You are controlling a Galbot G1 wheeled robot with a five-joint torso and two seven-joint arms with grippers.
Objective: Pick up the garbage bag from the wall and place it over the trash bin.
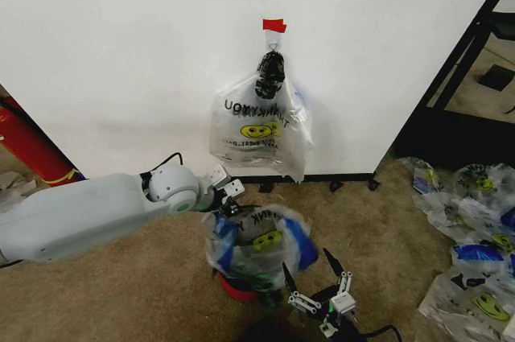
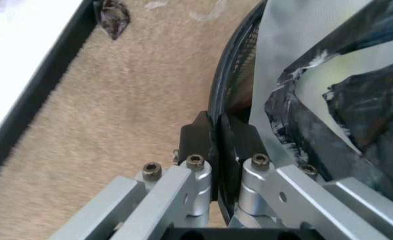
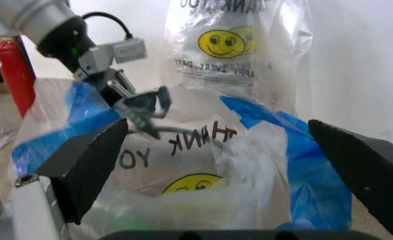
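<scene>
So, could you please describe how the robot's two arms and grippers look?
The left arm is smooth pale grey, with a black cable and a silver left gripper whose pads are black. The right gripper has black wedge fingers on silver links.

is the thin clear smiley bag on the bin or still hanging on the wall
On the bin: the thin clear smiley bag is draped over the small round dark bin. The left gripper pinches the rim; the right gripper is open beside it.

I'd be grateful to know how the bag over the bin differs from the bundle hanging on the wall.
The garbage bag is one thin bag spread open over the trash bin; the bundle is thick and hangs closed from a hook. The bundle is tied with a black knot; the garbage bag is not. Both are clear plastic with a yellow smiley.
</scene>
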